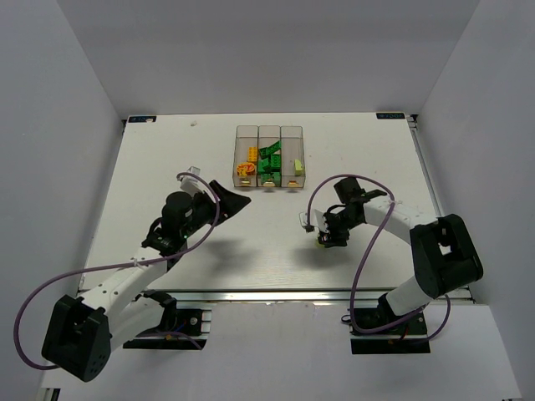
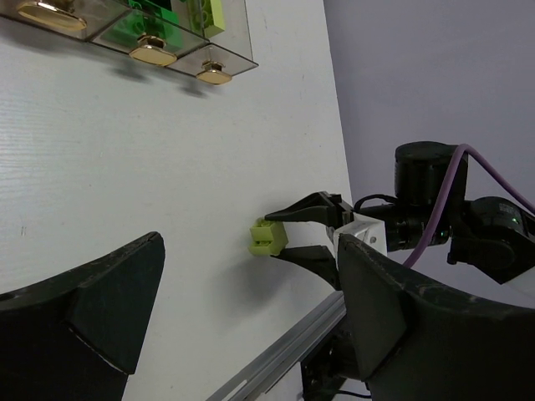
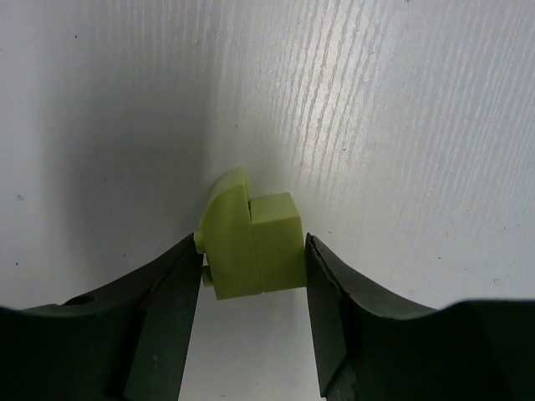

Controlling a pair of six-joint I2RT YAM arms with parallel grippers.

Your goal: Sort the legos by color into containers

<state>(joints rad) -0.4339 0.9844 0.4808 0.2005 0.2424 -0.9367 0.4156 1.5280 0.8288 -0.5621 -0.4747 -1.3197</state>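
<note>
My right gripper is shut on a pale yellow-green lego, both fingers pressing its sides, low at the table surface. The left wrist view shows that lego between the right fingers. My left gripper is open and empty, left of it and nearer the containers. The three clear containers stand in a row at the far middle: orange legos in the left one, bright green legos in the middle one, a pale yellow-green lego in the right one.
The bins' near ends carry gold knobs. An aluminium rail runs along the table's near edge. White walls enclose the table on the left, right and back.
</note>
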